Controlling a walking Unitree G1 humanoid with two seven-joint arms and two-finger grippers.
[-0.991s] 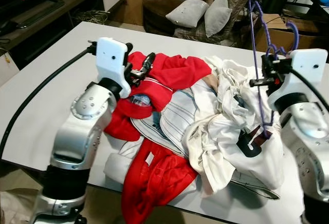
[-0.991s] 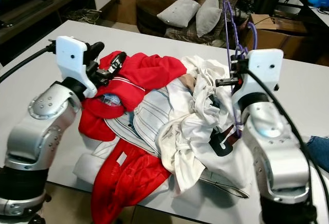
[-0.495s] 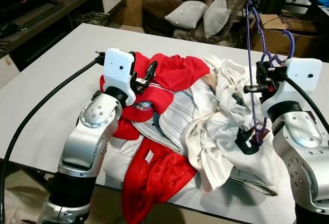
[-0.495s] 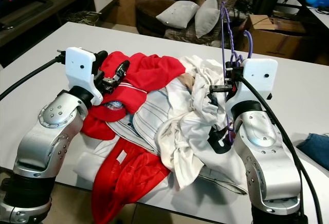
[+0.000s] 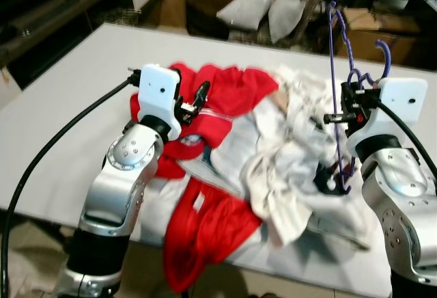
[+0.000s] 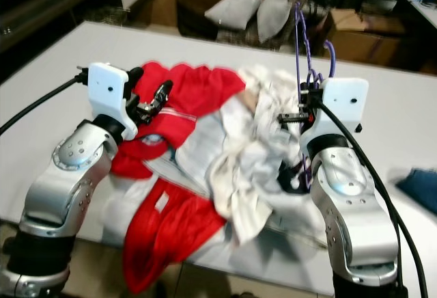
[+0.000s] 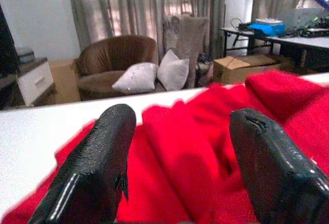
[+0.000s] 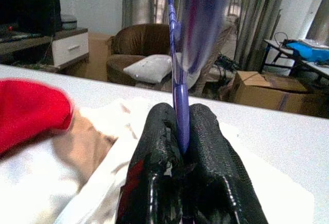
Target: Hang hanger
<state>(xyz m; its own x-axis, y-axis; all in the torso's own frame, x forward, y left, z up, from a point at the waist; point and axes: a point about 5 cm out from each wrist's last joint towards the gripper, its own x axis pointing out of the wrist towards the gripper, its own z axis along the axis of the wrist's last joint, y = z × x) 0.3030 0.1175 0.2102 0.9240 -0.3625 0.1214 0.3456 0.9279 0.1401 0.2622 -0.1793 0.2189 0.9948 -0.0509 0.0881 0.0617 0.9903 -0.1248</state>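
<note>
A purple hanger [image 5: 336, 72] stands upright above the right side of a clothes pile, with its hook at the right. My right gripper [image 5: 339, 115] is shut on its thin rod, which is pinched between the black fingers [image 8: 205, 131] in the right wrist view. My left gripper [image 5: 196, 98] is open and holds nothing. It hovers just over a red garment [image 5: 235, 93] at the left of the pile, and red cloth [image 7: 180, 131] shows between its fingers in the left wrist view. White shirts [image 5: 290, 161] lie under the hanger.
The pile lies on a white table [image 5: 61, 106], with red cloth [image 5: 205, 236] hanging over its near edge. A blue cloth [image 6: 418, 190] lies at the table's right. Behind the table are a brown armchair with grey pillows [image 5: 251, 7], a cardboard box [image 5: 365, 28] and a low TV stand [image 5: 48, 24].
The whole picture has shifted and blurred, so the camera moved. My right gripper still holds the hanger upright, and my left gripper stays open over the red garment.
</note>
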